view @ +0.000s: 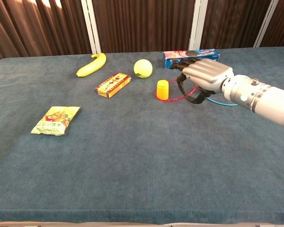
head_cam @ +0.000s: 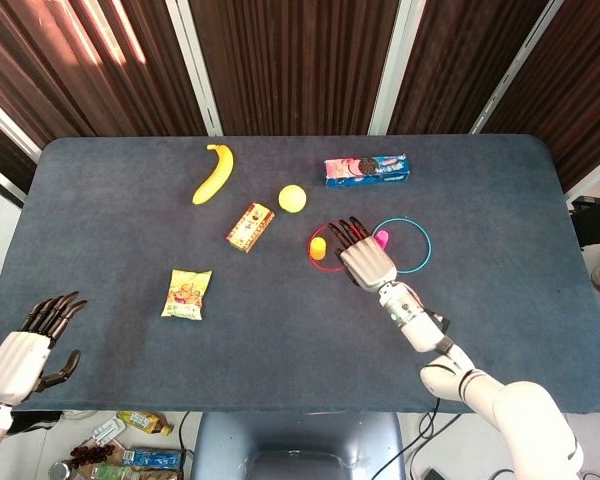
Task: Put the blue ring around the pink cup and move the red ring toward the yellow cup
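The yellow cup (head_cam: 319, 247) (view: 162, 90) stands upright near the table's middle. The red ring (head_cam: 312, 250) (view: 168, 99) sits low around it, its right side gripped between the thumb and fingers of my right hand (head_cam: 365, 262) (view: 203, 78). Just right of that hand the pink cup (head_cam: 382, 238) stands inside the blue ring (head_cam: 425, 250) (view: 222, 102), which lies flat. In the chest view the hand hides the pink cup. My left hand (head_cam: 20, 350) hangs off the table's near left corner with its fingers spread and nothing in it.
A banana (head_cam: 214, 172), a yellow ball (head_cam: 292, 198) and a blue cookie box (head_cam: 367, 169) lie toward the far side. A small red and yellow box (head_cam: 250, 226) lies left of the yellow cup. A yellow snack bag (head_cam: 187, 294) lies further left.
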Robot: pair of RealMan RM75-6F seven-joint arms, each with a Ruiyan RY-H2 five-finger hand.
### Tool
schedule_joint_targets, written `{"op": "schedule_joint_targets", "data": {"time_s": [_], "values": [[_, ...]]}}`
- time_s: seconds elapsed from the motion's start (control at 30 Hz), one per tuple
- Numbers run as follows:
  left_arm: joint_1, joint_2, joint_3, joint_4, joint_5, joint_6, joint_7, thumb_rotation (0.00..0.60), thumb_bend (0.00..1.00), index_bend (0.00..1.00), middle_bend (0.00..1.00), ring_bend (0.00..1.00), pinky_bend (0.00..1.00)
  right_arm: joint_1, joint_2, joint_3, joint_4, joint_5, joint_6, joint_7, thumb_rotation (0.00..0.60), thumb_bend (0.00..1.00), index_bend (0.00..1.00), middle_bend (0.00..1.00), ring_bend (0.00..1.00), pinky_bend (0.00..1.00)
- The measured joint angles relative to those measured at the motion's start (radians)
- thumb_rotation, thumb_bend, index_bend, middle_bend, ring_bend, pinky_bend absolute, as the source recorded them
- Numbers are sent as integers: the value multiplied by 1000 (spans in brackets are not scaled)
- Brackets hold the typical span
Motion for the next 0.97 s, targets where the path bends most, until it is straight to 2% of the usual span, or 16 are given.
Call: {"op": "schedule_joint_targets", "data": {"time_s": [0.07,0.23,0.4,0.57,0.67,0.8,0.97], "values": [[0,1,0,1,1,2,-2,600,472,88,0,0,92,-8,9,0,-21,3,10,7,600,413,264,109,0,0],[3,3,2,3,5,10,-10,600,472,88,0,0,92,-53,69,-1,-138,9,76,18,600,392,182,53,0,0],[7,4,4,2,13,21,-9,600,473,89,0,0,92,-155,204,-25,-391,4,198,-2,600,375,30,2,0,0],[16,2,2,3,20,48,-4,600,471,91,0,0,91,-352,380,-113,-729,-31,424,-96,600,361,0,0,0,0],[22,-5,-4,7,13,60,13,600,472,98,0,0,90,-509,457,-191,-851,-61,587,-161,600,331,0,0,0,0],[29,-13,-11,2,-7,59,60,600,472,99,0,0,89,-664,544,-265,-896,-84,713,-200,600,292,0,0,0,0],[39,-22,-19,-12,-15,72,93,600,471,99,0,0,89,-712,646,-271,-970,-94,758,-203,600,291,0,0,0,0]]}}
